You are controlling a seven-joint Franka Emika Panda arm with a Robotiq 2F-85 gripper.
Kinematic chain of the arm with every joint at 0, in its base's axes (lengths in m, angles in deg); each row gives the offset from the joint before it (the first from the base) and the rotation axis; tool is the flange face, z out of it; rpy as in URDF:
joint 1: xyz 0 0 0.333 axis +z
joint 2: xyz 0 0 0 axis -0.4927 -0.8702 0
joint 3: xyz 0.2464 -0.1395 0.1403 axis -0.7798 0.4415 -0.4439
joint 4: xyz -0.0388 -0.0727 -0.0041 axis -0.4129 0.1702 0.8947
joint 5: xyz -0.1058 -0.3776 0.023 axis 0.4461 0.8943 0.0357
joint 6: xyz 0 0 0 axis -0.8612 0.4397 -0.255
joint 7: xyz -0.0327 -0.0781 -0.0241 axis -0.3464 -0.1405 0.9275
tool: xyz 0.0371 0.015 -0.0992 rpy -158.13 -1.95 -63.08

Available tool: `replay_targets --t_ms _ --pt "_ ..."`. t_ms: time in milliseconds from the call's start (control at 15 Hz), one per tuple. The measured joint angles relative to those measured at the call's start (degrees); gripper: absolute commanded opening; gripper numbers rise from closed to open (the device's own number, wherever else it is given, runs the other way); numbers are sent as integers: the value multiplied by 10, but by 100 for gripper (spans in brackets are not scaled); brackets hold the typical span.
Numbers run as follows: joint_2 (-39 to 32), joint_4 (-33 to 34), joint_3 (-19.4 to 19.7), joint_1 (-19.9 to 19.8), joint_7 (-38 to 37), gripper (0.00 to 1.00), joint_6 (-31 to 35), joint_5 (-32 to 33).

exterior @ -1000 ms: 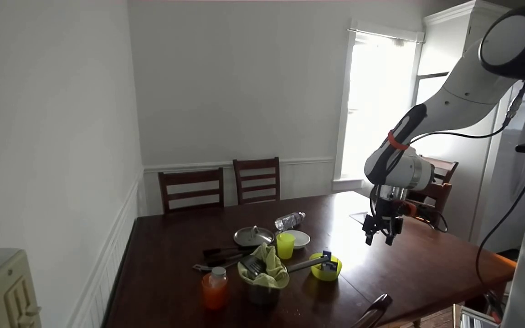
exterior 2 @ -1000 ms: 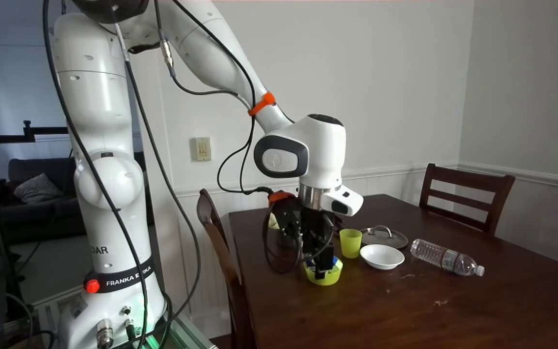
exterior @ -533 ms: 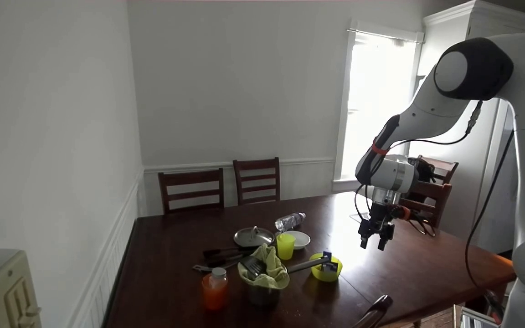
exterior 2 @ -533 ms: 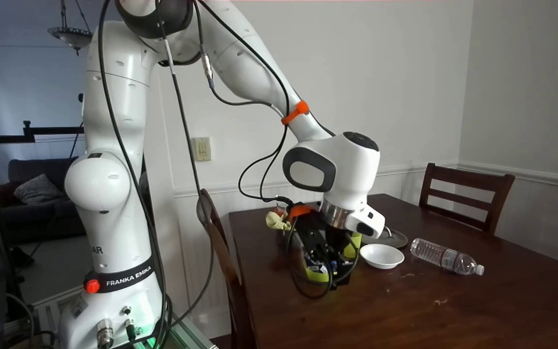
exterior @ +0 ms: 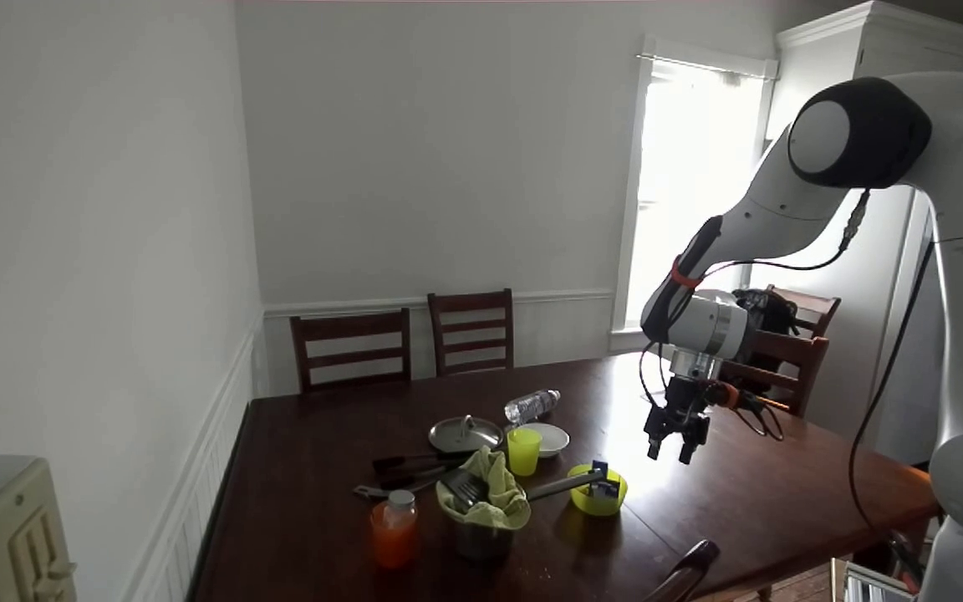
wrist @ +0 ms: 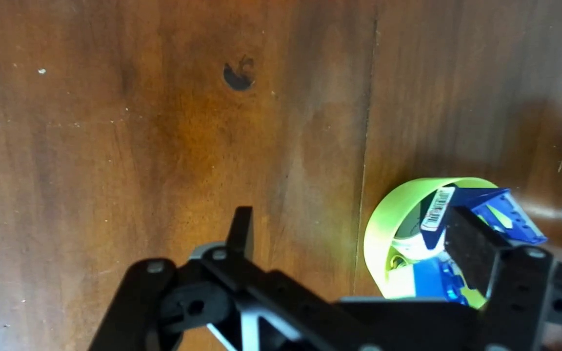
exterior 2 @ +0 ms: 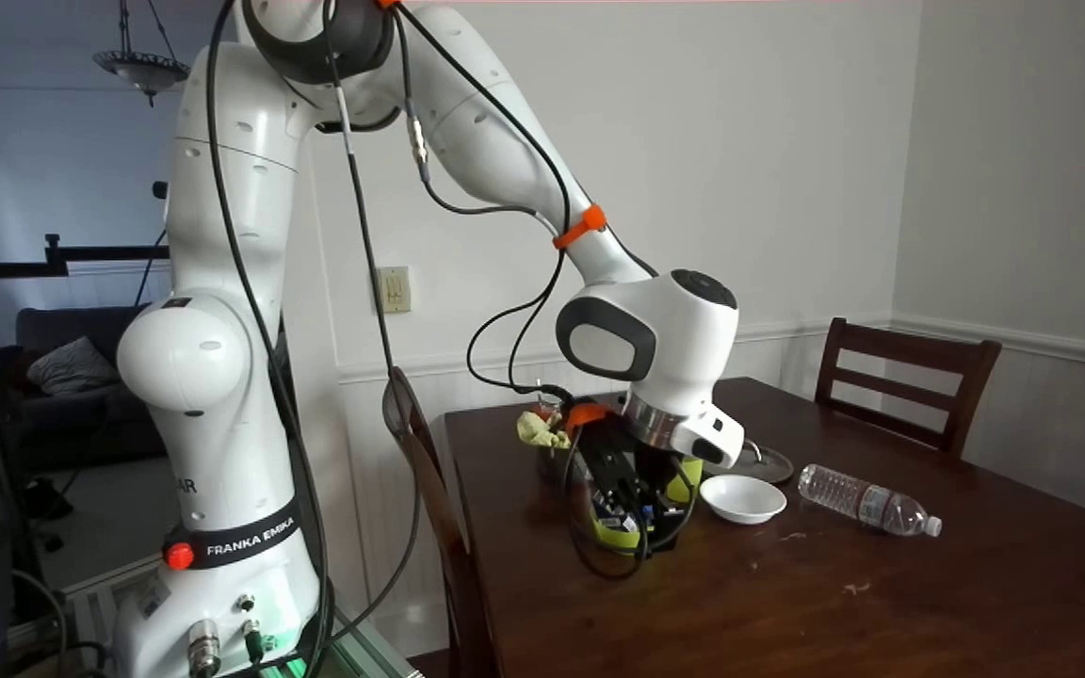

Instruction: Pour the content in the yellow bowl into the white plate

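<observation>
The yellow bowl (exterior: 592, 506) sits upright on the table (exterior 2: 834, 603), right of center and low in an exterior view, where the tip of a pot handle (exterior: 561, 487) overlaps its left rim; whether the two touch cannot be told. The arm (exterior 2: 655, 348) and its dark wrist gear hide most of the bowl in an exterior view, leaving a slice of its side. In the wrist view it lies at lower right, partly covered by a finger (wrist: 471, 251). Blue packages (wrist: 422, 278) crowd the inside, and one leans out over the upper right rim. The white plate (exterior 2: 743, 499) shows whole in an exterior view, though in both exterior views a yellow cup (exterior: 525, 451) stands near it. The dark base band (exterior 2: 232, 546) reads "FRANKA EMIKA", with the letters "AR" above it; the label on the clear bottle (exterior 2: 858, 504) is too small to read. A white strip (wrist: 438, 208) on a package bears a barcode and slants from upper right to lower left. The bowl opens upward and, being round, favors no axis. The hand (exterior: 670, 454) is spread wide, its fingers well apart and holding nothing, to the bowl's upper right.
</observation>
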Motion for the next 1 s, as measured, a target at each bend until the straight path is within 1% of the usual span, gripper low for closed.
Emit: replay_targets --t_ms 67,200,267,400,467,600,667,733,933,1000 --pt "-10 7 -9 -5 3 87 1 -2" --pt "-32 24 -22 -12 7 72 8 -3" --pt "-42 34 -27 -15 7 61 11 -3" --pt "-61 52 -38 -23 7 48 19 -3" --pt "-70 61 -45 -27 7 40 20 -3" --pt "-83 74 -58 -36 7 27 21 -5" --pt "-88 77 -65 -41 7 27 21 -9" --pt "-90 78 -72 -46 10 21 21 -14" --pt "-89 76 -90 -60 48 11 25 -42" --pt "-89 74 -94 -64 65 16 29 -57"
